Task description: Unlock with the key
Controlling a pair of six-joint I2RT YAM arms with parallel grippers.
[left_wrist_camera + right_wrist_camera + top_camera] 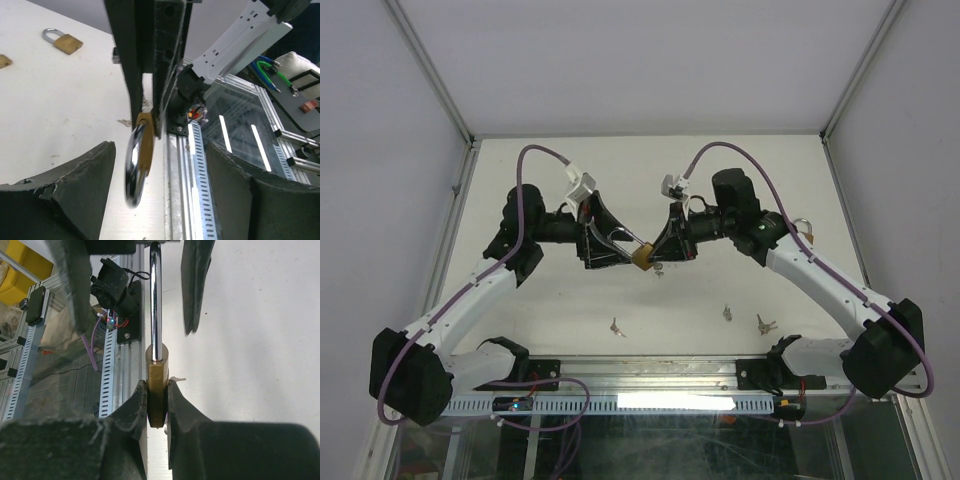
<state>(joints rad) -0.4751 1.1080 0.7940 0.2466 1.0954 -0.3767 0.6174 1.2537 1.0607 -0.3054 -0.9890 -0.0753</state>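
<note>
- My right claw (156, 391) clamps the padlock (156, 374); my left claw (160, 152) stands apart around its shackle (155, 300).
- Next, I judge: left claw closes on the shackle.

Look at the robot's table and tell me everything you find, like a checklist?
Surface: white table.
Job's things: brass padlock held up between both arms; three keys lie loose toward the near edge, none of them held.
Clutter: second padlock lying on the table.
Grippers: right end effector shut on the padlock's body; left end effector open, its fingers on either side of the shackle, not touching.
Cables: purple cable looped along each arm.
Surroundings: white walls; metal rail at the near edge.
</note>
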